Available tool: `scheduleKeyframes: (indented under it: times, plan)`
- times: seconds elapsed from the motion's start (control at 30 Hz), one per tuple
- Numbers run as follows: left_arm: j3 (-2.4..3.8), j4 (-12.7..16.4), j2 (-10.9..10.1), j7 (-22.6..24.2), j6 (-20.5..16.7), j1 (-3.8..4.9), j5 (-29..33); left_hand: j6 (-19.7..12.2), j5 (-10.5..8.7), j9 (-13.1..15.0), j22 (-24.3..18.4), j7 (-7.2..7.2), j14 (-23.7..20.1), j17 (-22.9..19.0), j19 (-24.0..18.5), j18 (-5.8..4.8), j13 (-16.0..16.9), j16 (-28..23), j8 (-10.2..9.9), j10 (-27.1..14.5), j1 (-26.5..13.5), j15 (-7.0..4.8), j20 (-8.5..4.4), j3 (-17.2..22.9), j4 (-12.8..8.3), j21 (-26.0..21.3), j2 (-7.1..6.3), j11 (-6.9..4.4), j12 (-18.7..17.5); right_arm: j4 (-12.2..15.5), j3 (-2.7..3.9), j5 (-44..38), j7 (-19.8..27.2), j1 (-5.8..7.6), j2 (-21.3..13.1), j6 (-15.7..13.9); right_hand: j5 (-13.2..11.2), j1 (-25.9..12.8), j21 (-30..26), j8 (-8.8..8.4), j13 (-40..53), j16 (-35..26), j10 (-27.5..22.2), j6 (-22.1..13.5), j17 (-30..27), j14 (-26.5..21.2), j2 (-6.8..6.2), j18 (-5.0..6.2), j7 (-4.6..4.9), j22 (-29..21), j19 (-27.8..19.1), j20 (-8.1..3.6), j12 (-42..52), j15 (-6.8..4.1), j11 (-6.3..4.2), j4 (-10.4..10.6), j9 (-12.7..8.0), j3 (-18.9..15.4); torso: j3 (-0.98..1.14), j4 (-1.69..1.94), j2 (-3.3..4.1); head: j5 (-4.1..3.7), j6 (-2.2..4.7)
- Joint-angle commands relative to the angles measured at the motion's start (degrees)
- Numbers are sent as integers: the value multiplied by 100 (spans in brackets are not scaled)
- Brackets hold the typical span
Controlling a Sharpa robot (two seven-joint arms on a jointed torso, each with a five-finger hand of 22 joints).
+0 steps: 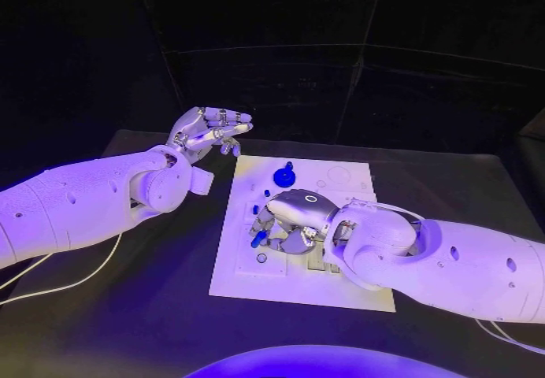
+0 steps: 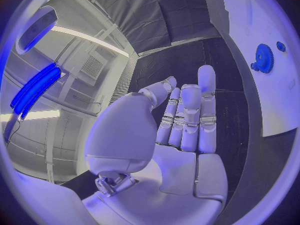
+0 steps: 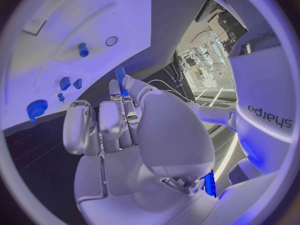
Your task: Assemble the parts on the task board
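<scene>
Right hand [image 1: 298, 216] pinches a blue peg [image 3: 120, 75] over the board [image 1: 341, 177]; left hand [image 1: 210, 130] curled, empty. Keep the peg upright, aligned beneath the fingertips before pressing.

The left hand [image 2: 178, 130] shows its palm with fingers [image 2: 206, 100] partly curled side by side, nothing in them. Beyond the fingertips lies the dark surface [image 2: 187, 60]. The white task board [image 2: 269, 105] carries a blue gear-like part [image 2: 265, 58] and a smaller blue part [image 2: 281, 46] just beside it.
</scene>
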Motion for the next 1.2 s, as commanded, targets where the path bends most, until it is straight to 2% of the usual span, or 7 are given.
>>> scheduleKeyframes:
  times: [0.03,0.3,0.5,1.0,1.2]
  plan:
    - [5,5,7,22,73,7,25,1,9,-6,-7,21,-46,-6,-42,38,-3,-28,5,-15,-9,3,-4,-25,-1,-6,68,16,27,-109,-6,-95,230,-47,93,284,4,4,-9,-34,-9,34,-17,-21,-5,45,-18,-56,11,27,-23,35,-21,29,19,3,-7,40,2,-10,7,49,-23]
    - [5,9,8,22,74,8,25,1,5,-5,-13,20,-49,-11,-41,39,-2,-27,6,-16,-3,2,-4,-31,-8,-13,79,16,34,-259,-40,-262,132,-103,201,564,5,0,-13,-38,-9,32,-20,-26,-10,44,-19,-55,14,20,-29,37,-27,32,22,2,-8,41,7,-12,3,71,-52]
    - [5,0,13,20,78,8,25,1,5,-5,-13,20,-49,-11,-41,39,-2,-27,6,-16,-3,2,-4,-31,-8,-13,79,16,34,-311,-55,-421,7,-111,211,653,4,-6,-12,-39,-9,32,-18,-26,-13,43,-20,-55,15,22,-29,39,-31,34,24,3,-8,41,13,-12,2,75,-65]
    - [5,-20,26,14,88,7,25,1,5,-5,-13,20,-49,-11,-41,39,-2,-27,6,-16,-3,2,-4,-31,-8,-13,79,16,34,-346,-60,-695,-230,-115,217,838,5,-17,-13,-36,-5,30,-4,-15,-20,40,-22,-54,13,21,-31,43,-32,36,22,2,-6,39,9,-4,5,53,-78]
    - [5,-19,26,13,91,7,25,1,5,-5,-13,20,-49,-11,-41,39,-2,-27,6,-16,-3,2,-4,-31,-8,-13,79,16,34,-376,-61,-704,-247,-136,253,956,-1,-29,-15,-32,-1,27,12,-4,-29,38,-34,-53,10,19,-35,46,-34,36,19,-3,-4,33,9,-15,4,79,-97]
